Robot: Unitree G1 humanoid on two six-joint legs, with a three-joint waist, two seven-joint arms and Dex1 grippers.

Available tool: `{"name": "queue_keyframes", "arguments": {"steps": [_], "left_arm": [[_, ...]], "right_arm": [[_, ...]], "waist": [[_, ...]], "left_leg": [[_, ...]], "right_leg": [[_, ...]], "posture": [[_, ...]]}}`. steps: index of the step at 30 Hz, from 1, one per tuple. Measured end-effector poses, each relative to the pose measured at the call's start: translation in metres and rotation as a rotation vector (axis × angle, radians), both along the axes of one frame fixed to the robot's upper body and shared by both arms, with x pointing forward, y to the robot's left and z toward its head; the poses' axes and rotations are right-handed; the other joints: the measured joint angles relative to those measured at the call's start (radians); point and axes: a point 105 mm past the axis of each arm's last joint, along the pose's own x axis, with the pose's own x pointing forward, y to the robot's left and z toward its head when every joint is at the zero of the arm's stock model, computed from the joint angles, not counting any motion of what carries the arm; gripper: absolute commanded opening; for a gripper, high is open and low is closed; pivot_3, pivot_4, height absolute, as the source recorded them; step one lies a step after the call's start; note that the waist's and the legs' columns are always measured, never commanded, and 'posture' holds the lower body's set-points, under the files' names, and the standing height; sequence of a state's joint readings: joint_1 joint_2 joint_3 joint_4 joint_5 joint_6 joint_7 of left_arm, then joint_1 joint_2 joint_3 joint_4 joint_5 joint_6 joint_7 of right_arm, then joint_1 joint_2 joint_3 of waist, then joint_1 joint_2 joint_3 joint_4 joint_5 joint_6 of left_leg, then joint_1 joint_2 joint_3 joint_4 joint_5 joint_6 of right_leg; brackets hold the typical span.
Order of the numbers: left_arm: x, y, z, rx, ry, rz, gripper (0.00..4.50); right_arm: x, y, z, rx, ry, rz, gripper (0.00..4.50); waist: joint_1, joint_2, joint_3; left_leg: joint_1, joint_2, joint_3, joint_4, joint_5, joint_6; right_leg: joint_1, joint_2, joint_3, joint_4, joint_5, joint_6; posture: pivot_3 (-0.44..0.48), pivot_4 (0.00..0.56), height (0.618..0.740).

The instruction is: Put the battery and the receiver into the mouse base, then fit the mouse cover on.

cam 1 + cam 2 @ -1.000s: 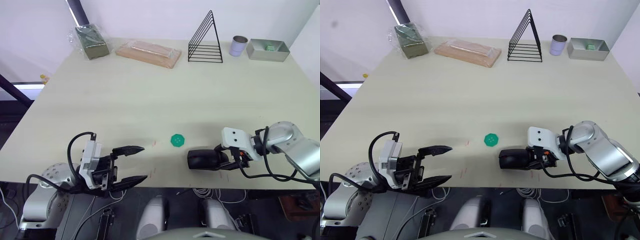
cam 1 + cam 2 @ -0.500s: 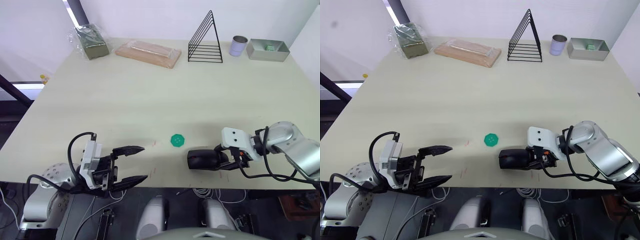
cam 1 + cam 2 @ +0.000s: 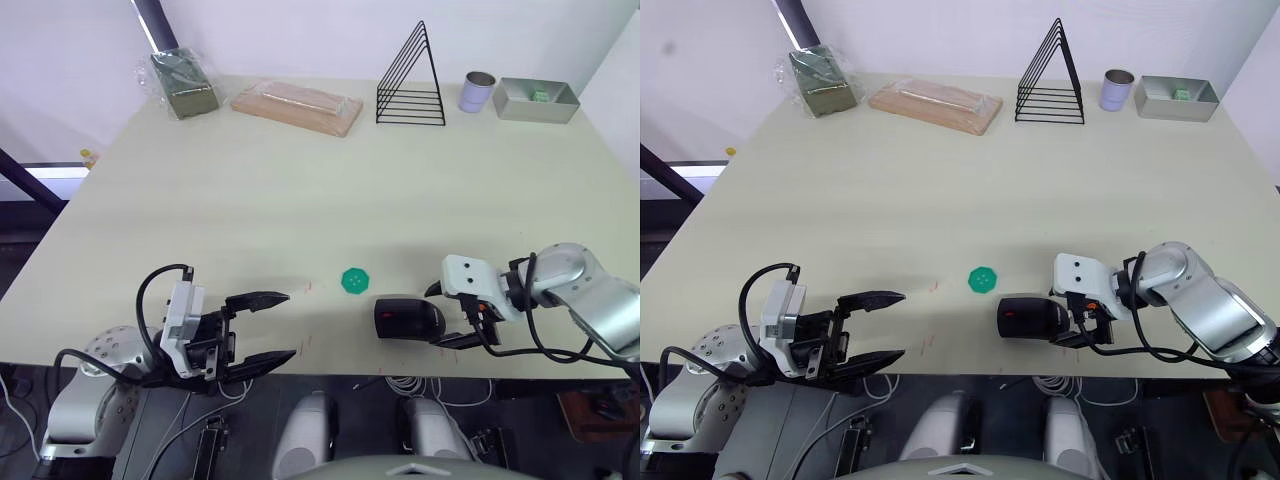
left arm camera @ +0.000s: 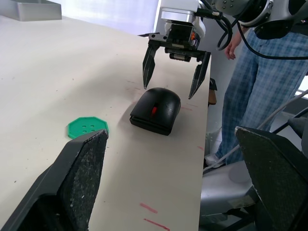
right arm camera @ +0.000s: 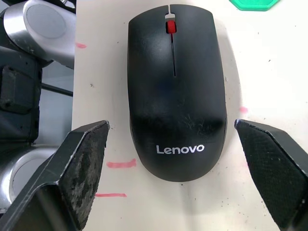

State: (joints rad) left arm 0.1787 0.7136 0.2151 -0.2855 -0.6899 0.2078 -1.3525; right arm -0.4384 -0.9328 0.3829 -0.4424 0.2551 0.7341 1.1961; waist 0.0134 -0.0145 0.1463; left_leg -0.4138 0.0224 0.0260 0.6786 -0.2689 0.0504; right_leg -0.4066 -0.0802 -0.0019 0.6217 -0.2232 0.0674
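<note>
The black mouse [image 3: 404, 318] lies near the table's front edge, right of centre. Its glossy mouse cover [image 5: 175, 91], with a pale brand mark, sits on the mouse base, whose red scroll wheel [image 5: 169, 26] shows at the front slot. The battery and the receiver are hidden. My right gripper [image 3: 440, 318] is open just behind the mouse's rear end, one finger on each side, touching nothing. Farther left along the front edge, my left gripper [image 3: 287, 325] is open and empty, pointing toward the mouse [image 4: 156, 109].
A flat green octagonal disc [image 3: 355, 280] lies just left of and beyond the mouse. Along the far edge stand a green packet [image 3: 182, 84], a wrapped wooden block [image 3: 297, 106], a black wire rack [image 3: 410, 85], a tin cup [image 3: 478, 91] and a grey tray [image 3: 535, 100]. A person [image 4: 260, 96] stands beside the table.
My right gripper has opened and let go of the mouse, which stays in place. The left arm has not moved.
</note>
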Motion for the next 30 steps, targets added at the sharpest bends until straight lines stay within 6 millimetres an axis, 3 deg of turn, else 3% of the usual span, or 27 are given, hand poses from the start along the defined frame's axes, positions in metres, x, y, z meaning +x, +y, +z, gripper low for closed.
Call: {"name": "queue_keyframes", "arguments": {"steps": [3,7,10,11,12,20,27,30], "left_arm": [[0.000,0.000,0.000,0.000,-0.002,0.000,4.50],[0.000,0.000,0.000,-0.001,-0.006,0.001,4.50],[0.000,0.000,0.000,-0.003,-0.009,0.001,4.50],[0.000,0.000,0.000,-0.003,-0.009,0.002,4.50],[0.001,-0.001,0.001,-0.003,-0.011,0.002,4.50],[0.002,-0.001,0.001,-0.004,-0.016,0.004,4.50],[0.002,-0.001,0.001,-0.004,-0.016,0.006,4.50],[0.002,-0.001,0.001,-0.004,-0.016,0.007,4.50]], "right_arm": [[0.000,0.004,0.005,0.044,0.000,0.002,4.45],[0.003,0.016,0.027,0.179,-0.013,-0.004,4.45],[0.002,0.028,0.039,0.258,-0.002,-0.008,3.65],[0.001,0.031,0.040,0.267,-0.001,-0.009,3.18],[-0.001,0.036,0.040,0.274,0.001,-0.004,2.68],[-0.004,0.048,0.018,0.214,0.014,-0.015,2.68],[-0.004,0.056,0.015,0.218,0.008,-0.007,2.68],[-0.003,0.059,0.015,0.219,0.003,-0.004,1.84]], "waist": [[0.000,0.000,0.000],[-0.001,0.000,0.000],[0.001,0.000,0.000],[0.001,0.000,0.000],[0.001,0.000,0.000],[-0.001,0.000,0.000],[-0.001,0.000,0.000],[-0.001,0.000,0.000]], "left_leg": [[0.000,0.000,0.000,0.000,0.000,0.000],[0.000,0.000,0.000,0.000,0.000,0.000],[0.000,0.000,0.000,0.000,0.000,0.000],[0.000,0.000,0.000,0.000,0.000,0.000],[0.000,0.000,0.000,0.000,0.000,0.000],[0.000,0.000,0.000,0.000,0.000,0.000],[0.000,0.000,0.000,0.000,0.000,0.000],[0.000,0.000,0.000,0.000,0.000,0.000]], "right_leg": [[0.000,0.000,0.000,0.000,0.000,0.000],[0.000,0.000,0.000,0.001,0.000,0.000],[0.000,0.000,0.000,0.001,0.000,0.000],[0.000,0.000,0.000,0.001,0.000,0.000],[0.000,0.000,0.000,0.001,0.000,0.000],[0.000,0.000,0.000,0.001,0.000,0.000],[0.000,0.000,0.000,0.001,0.000,0.000],[0.000,0.000,0.000,0.001,0.000,0.000]], "posture": [[0.000,0.150,0.740],[0.000,0.150,0.740],[0.000,0.150,0.740],[0.000,0.150,0.740],[0.000,0.150,0.740],[0.000,0.150,0.740],[0.000,0.150,0.740],[0.000,0.150,0.740]]}}
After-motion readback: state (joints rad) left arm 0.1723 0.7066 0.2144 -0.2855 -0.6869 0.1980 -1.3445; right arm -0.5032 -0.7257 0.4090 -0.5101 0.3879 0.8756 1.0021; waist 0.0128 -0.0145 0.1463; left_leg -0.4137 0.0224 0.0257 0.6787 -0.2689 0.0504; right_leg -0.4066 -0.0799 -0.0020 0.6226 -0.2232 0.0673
